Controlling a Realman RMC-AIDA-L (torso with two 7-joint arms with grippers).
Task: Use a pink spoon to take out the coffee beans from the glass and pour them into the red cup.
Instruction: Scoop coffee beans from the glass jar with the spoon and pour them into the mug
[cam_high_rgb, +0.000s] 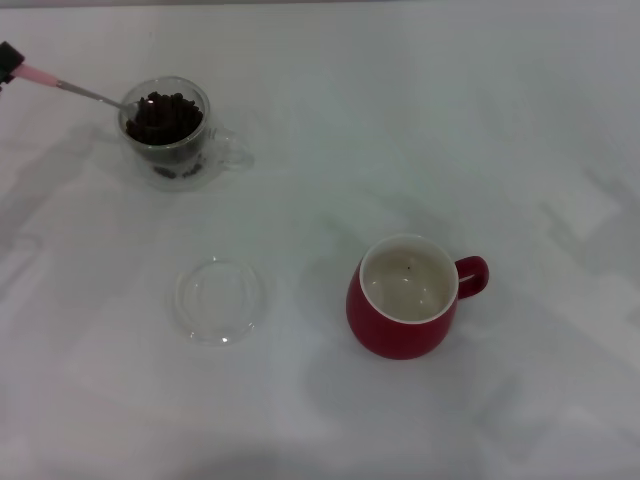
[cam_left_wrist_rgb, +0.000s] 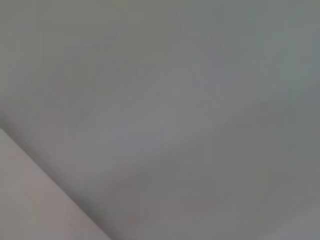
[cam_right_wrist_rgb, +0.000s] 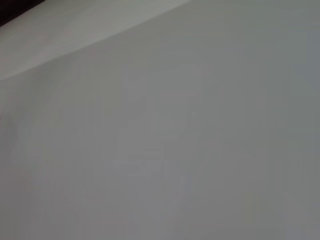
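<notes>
The glass, clear with a side handle, stands at the far left of the white table, heaped with dark coffee beans. The pink spoon slants down from the left picture edge, its metal neck reaching over the glass rim and its bowl among the beans. Only a black tip of my left gripper shows at that edge, shut on the spoon's pink handle. The red cup sits right of centre, handle to the right, its white inside holding one tiny dark speck. My right gripper is out of view.
A shallow clear round dish lies on the table between the glass and the red cup, nearer the front. Both wrist views show only plain pale surface. The white table stretches around the objects.
</notes>
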